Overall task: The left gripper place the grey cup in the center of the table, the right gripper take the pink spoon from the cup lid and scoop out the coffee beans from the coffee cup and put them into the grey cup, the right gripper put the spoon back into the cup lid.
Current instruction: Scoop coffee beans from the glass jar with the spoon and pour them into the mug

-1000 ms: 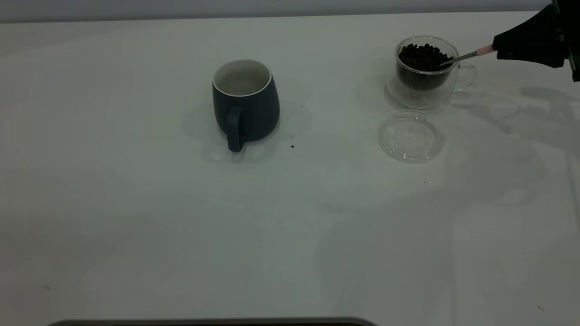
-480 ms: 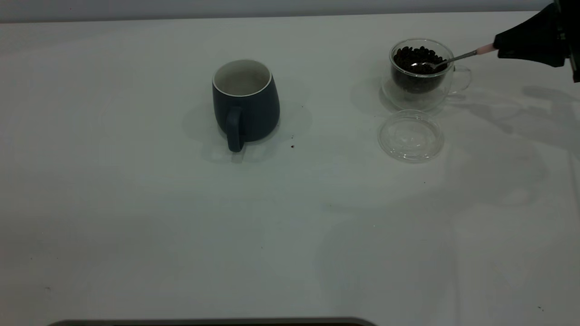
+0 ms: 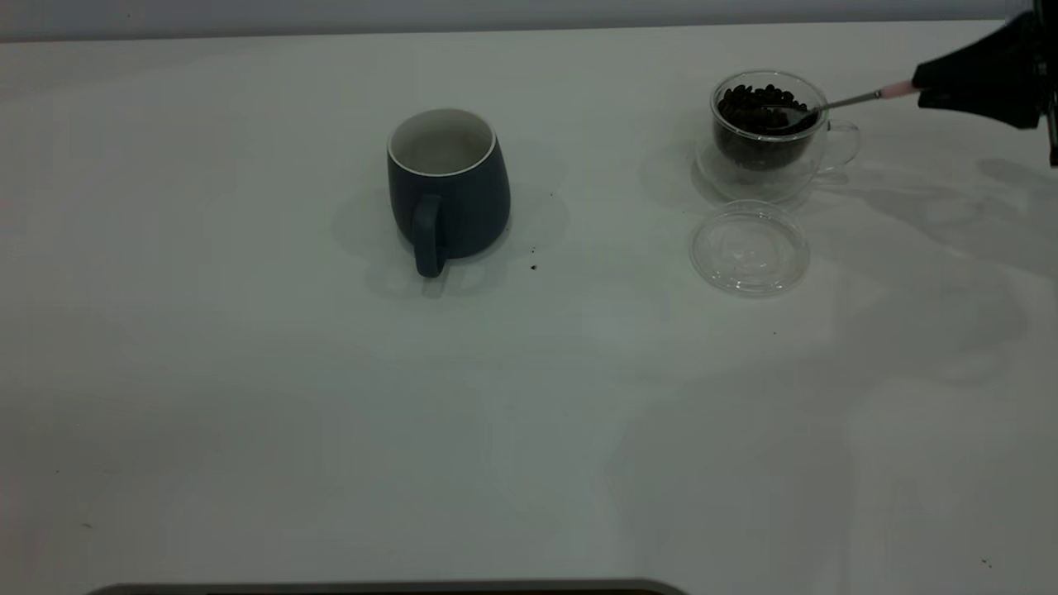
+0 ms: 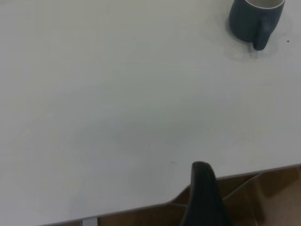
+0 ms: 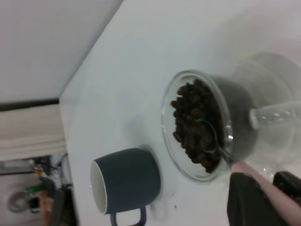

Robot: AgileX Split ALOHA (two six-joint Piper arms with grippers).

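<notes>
The grey cup stands upright near the middle of the table, its handle toward the front. At the back right stands the clear coffee cup, full of coffee beans. My right gripper is shut on the pink handle of the pink spoon. The spoon's metal bowl lies on the beans just inside the rim. The clear cup lid lies on the table in front of the coffee cup. My left gripper hangs beyond the table's edge, far from the grey cup.
A few dark specks lie beside the grey cup. A dark strip runs along the table's front edge. A brown floor or surface shows past the table edge in the left wrist view.
The coffee cup still stands upright. My right gripper has drawn slightly to the right, pulling the spoon's bowl toward the cup's right rim.
</notes>
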